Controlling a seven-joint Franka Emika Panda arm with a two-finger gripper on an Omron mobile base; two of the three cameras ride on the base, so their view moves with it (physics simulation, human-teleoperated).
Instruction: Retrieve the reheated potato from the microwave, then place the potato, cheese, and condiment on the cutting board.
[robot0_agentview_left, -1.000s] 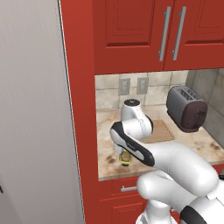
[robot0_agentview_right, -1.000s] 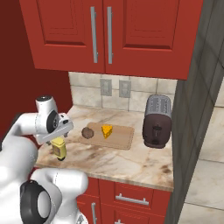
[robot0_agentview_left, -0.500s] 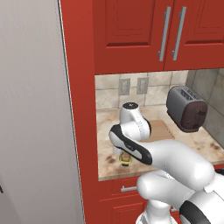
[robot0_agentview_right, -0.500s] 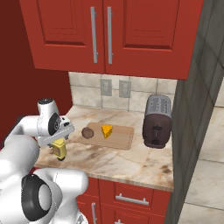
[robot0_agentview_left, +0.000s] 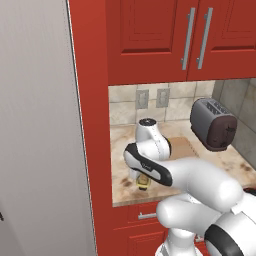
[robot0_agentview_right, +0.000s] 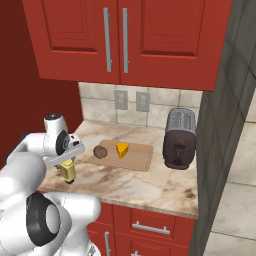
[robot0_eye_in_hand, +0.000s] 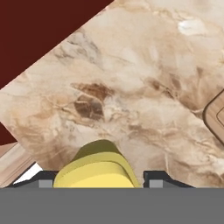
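The condiment (robot0_eye_in_hand: 98, 168), a yellow squeeze bottle, stands upright on the marble counter near its left front edge. My gripper (robot0_eye_in_hand: 100, 181) is down over it, one finger against each side of the bottle. From the right base view, the hand (robot0_agentview_right: 67, 161) sits on top of the condiment (robot0_agentview_right: 68, 171), and the left base view shows the bottle (robot0_agentview_left: 142, 181) poking out under my forearm. The potato (robot0_agentview_right: 100, 151) and the cheese (robot0_agentview_right: 122, 149) lie side by side on the cutting board (robot0_agentview_right: 137, 159). The microwave is out of view.
A dark toaster (robot0_agentview_right: 179, 139) stands on the counter right of the board. A red cabinet wall (robot0_agentview_left: 92, 150) closes off the counter's left end, close to the bottle. Red upper cabinets (robot0_agentview_right: 120, 40) hang overhead. A corner of the board (robot0_eye_in_hand: 216, 116) lies to the right of the hand.
The hand has come down a little over the bottle and the fingers have closed in from wide open onto its sides. The bottle has not moved.
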